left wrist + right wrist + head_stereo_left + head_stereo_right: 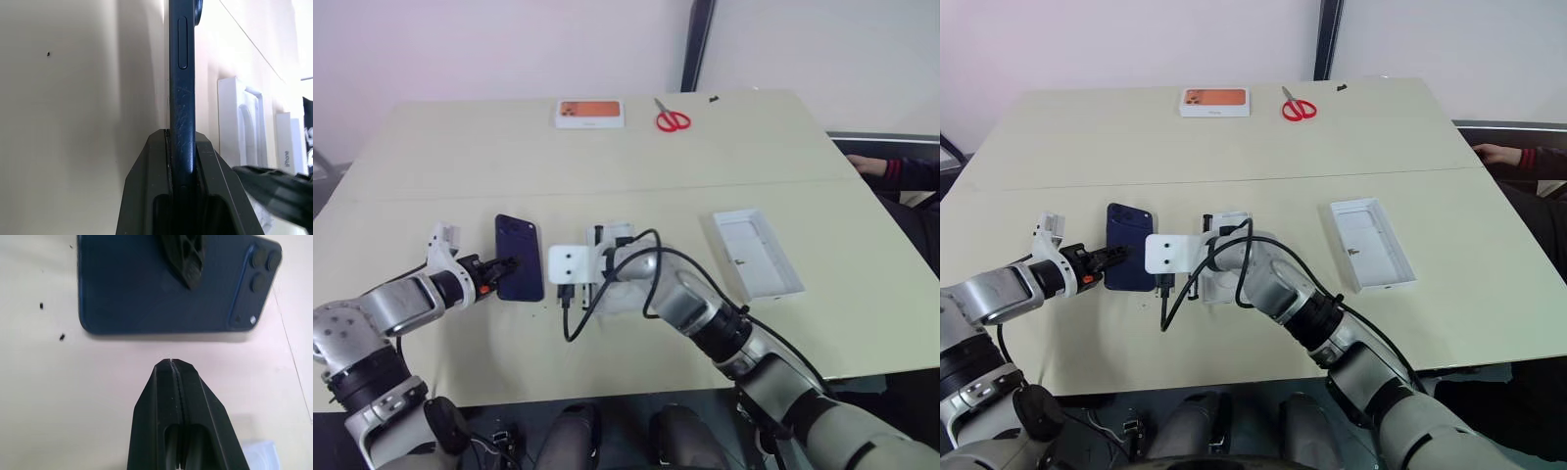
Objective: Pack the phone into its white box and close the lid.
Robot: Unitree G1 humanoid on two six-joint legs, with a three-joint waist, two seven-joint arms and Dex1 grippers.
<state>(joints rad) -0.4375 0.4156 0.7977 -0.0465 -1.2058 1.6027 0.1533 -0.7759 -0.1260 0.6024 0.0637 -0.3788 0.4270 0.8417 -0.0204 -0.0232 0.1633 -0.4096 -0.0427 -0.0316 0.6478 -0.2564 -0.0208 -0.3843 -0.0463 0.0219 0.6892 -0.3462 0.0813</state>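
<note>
Left wrist view puts the left gripper point(182, 147) clamped on the thin edge of the phone point(182, 73), its two black fingers point(146, 171) pressed flat on either face with no gap showing. From the head cameras, the phone point(519, 257) sits at the tips of that gripper point(506, 264), over the table point(607, 157); whether it is lifted clear of the tabletop cannot be told.

The right gripper point(172, 367) is fully shut on nothing, its tips meeting in a seam, just short of the phone's long side, with the phone's camera cluster point(261, 269) off to one end.

As for progress, the packing looks barely started: the phone is gripped but not yet boxed. A white open tray point(756, 253), which may be the white box or the lid, lies well apart on the far side of the right arm. White packaging pieces point(244, 122) rest just beyond the phone from the left jaws. Carrying the phone over, seating it and fitting the lid all remain.
</note>
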